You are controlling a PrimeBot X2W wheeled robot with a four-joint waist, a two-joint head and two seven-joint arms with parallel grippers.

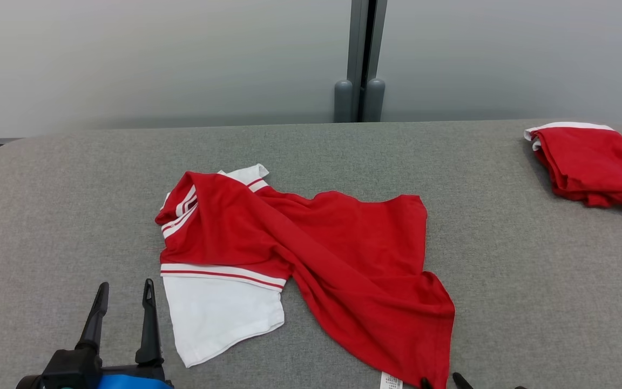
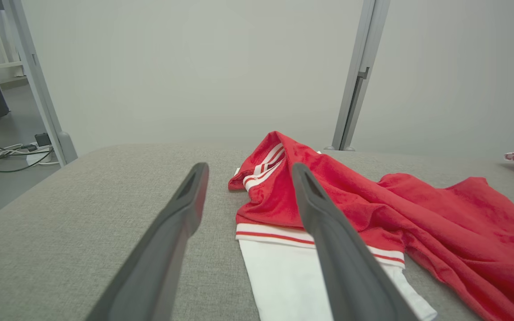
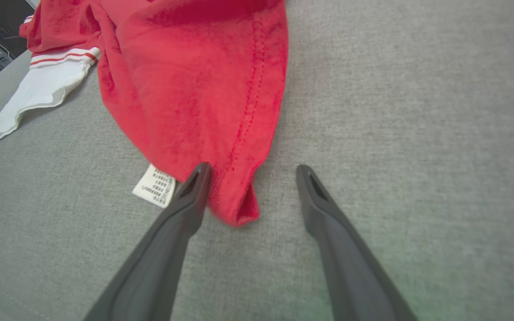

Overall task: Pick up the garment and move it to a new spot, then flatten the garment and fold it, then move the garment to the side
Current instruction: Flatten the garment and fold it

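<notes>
Red garment (image 1: 343, 243) lies diagonal, far-left to near-right; left tool (image 1: 126, 285) apart, right tool (image 3: 252, 169) apart, maybe touching hem

The head view looks forward and down from above the near edge of the table (image 1: 505, 243), taking in the whole garment (image 1: 343, 243). The left wrist view sits low, looking along the left claw (image 2: 250, 167) across the table toward the pale wall (image 2: 194, 67), sharing the garment's white part (image 2: 283, 276) with the head view. The right wrist view hangs close, facing forward and slantingly down at the garment's red corner (image 3: 234, 209), seen also at the head view's bottom edge.
</notes>
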